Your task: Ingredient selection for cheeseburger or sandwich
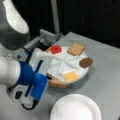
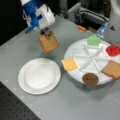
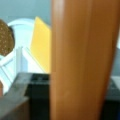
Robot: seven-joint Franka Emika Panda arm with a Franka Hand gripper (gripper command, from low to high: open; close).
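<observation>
Gripper (image 2: 46, 32) sits upper left of a front view, white and blue body, dark fingers (image 2: 43, 32) closed on the top edge of a toast square (image 2: 49, 43). Toast hangs tilted in the air, clear of the tabletop (image 2: 75, 105), between the paper plate (image 2: 39, 76) and the divided tray (image 2: 82, 75). Flat brown slab, darker crust edge, matte.

In a front view the gripper (image 1: 51, 78) is at left centre with the held toast (image 1: 58, 83) poking out just below the tray rim (image 1: 83, 73).

Wrist view: the toast (image 3: 82, 60) fills the middle as a tall orange-brown edge-on slab, smooth, pinched between dark fingers (image 3: 40, 97) at the bottom.

Tray is round, white, split into wedge compartments by raised ribs. In it, one per wedge:
- cheese square (image 2: 69, 64), yellow-orange, flat, nearest the plate
- round patty (image 2: 90, 78), dark brown, at the lower rim
- second toast square (image 2: 112, 69), right edge
- red disc (image 2: 113, 50), glossy, upper right
- green leaf (image 2: 94, 40), wavy, top

Paper plate is white, round, shallow rim, lower left of a front view, and bottom centre of a front view (image 1: 75, 108). Tabletop grey, smooth.
</observation>
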